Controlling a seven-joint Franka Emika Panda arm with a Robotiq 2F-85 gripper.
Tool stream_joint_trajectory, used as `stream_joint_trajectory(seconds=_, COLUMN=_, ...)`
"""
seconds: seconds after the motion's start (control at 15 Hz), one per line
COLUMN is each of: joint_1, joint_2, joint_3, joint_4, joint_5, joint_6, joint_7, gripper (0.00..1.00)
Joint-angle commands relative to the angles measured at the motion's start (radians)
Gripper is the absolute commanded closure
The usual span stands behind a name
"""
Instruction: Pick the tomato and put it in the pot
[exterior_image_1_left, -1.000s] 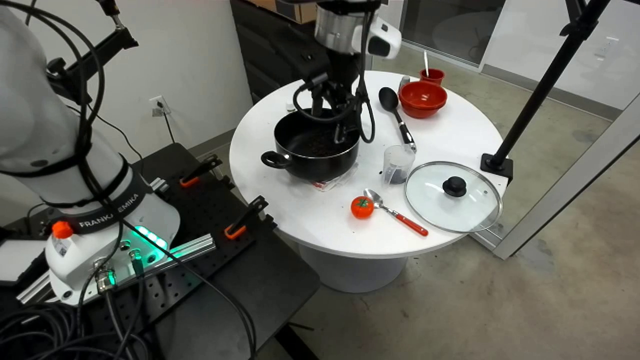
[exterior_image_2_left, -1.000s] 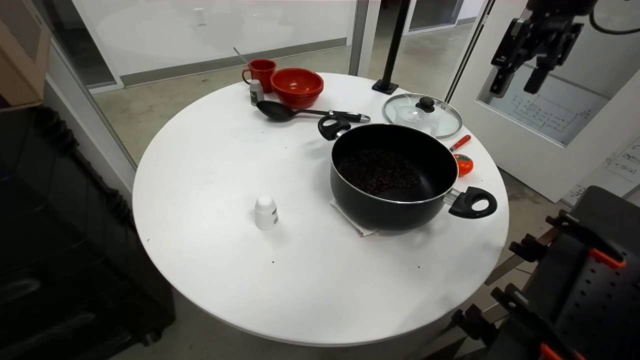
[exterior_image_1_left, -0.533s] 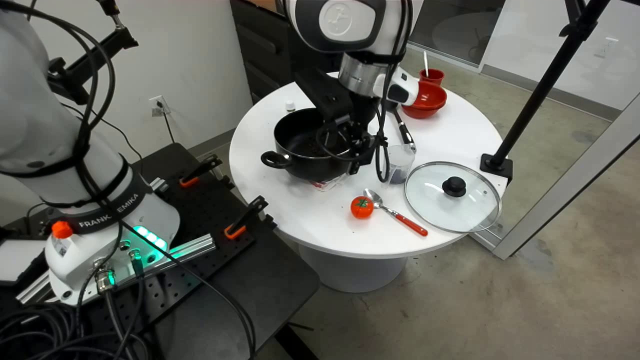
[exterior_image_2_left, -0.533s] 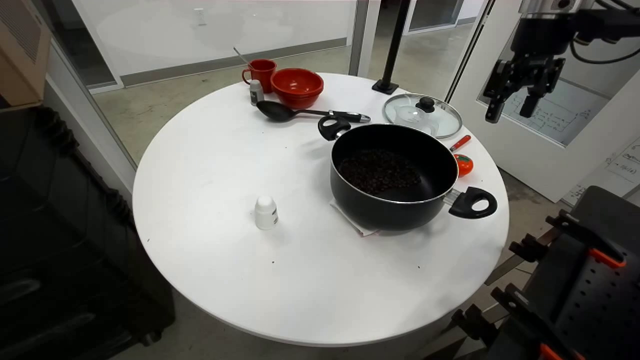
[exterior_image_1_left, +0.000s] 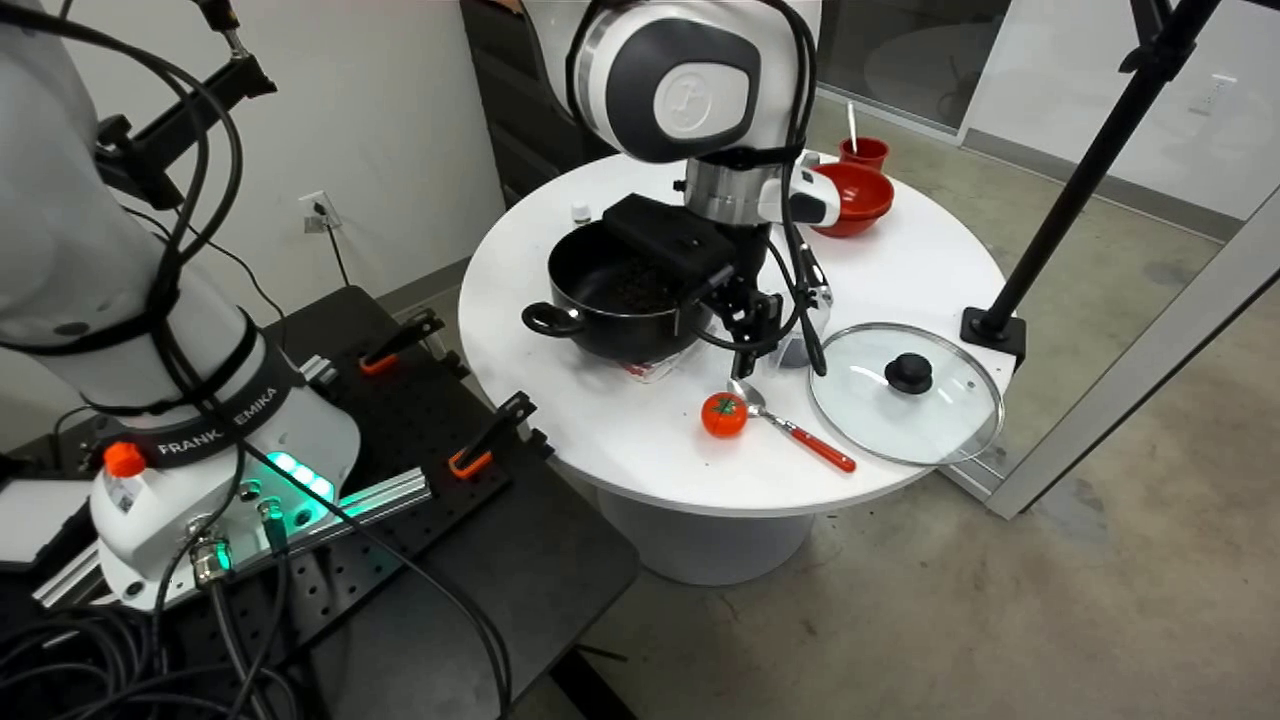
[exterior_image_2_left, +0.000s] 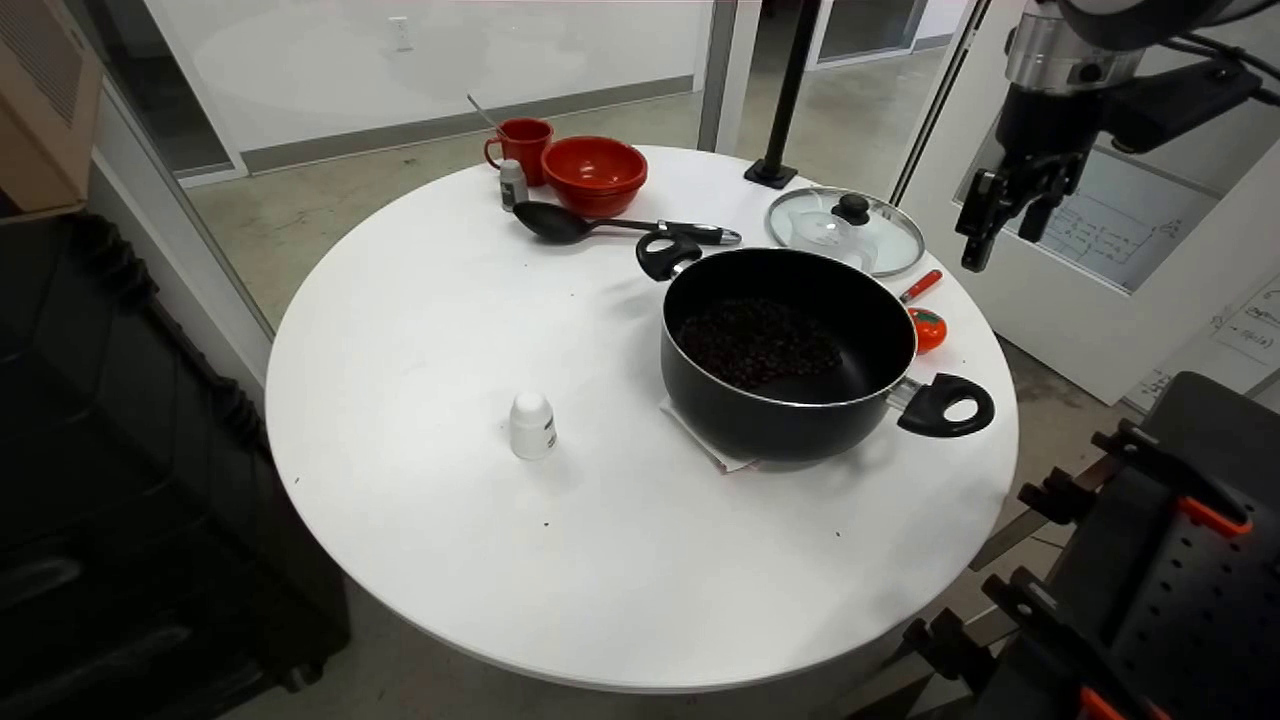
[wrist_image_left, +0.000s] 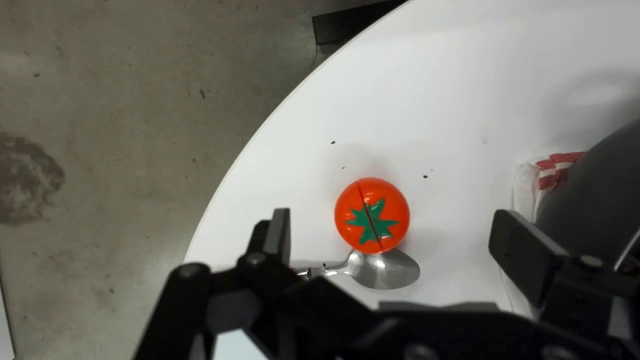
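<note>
The round red tomato (exterior_image_1_left: 724, 414) with a green star-shaped top sits on the white table, touching a spoon's bowl. It shows partly behind the pot in an exterior view (exterior_image_2_left: 928, 330) and whole in the wrist view (wrist_image_left: 372, 216). The black pot (exterior_image_2_left: 770, 430) has two side handles and small dark bits inside. It also shows in an exterior view (exterior_image_1_left: 620, 335) and at the right edge of the wrist view (wrist_image_left: 595, 200). My gripper (exterior_image_2_left: 1005, 240) is open and empty, above the tomato. In the wrist view the tomato lies between the spread fingers (wrist_image_left: 395, 240), slightly beyond the tips.
A red-handled spoon (exterior_image_1_left: 815, 448) lies against the tomato. The glass lid (exterior_image_1_left: 865, 400) lies near the table edge, beside a clear cup (exterior_image_1_left: 795, 350). A checked cloth (wrist_image_left: 550, 172) is under the pot. Red bowls (exterior_image_2_left: 595, 175), a black ladle (exterior_image_2_left: 555, 222) and a white bottle (exterior_image_2_left: 532, 428) stand farther off.
My gripper has moved down and toward the tomato; in an exterior view it has shifted from in front of the pot to just behind the tomato. The tomato and pot have not moved.
</note>
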Motion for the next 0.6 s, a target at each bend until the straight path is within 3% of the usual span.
stream_joint_trajectory(seconds=0.0, joint_1=-0.001, joint_2=0.049, joint_3=-0.013, joint_4=-0.004, joint_5=-0.029, joint_6=0.126, joint_7=0.020, gripper=0.00)
stream_joint_trajectory(seconds=0.27, joint_1=-0.063, joint_2=0.089, joint_3=0.046, joint_4=-0.017, joint_5=0.109, joint_6=0.264, joint_7=-0.025, gripper=0.00)
stream_joint_trajectory(seconds=0.53, joint_1=-0.172, joint_2=0.136, joint_3=0.178, joint_4=-0.010, joint_5=0.289, joint_6=0.267, joint_7=-0.127, gripper=0.00)
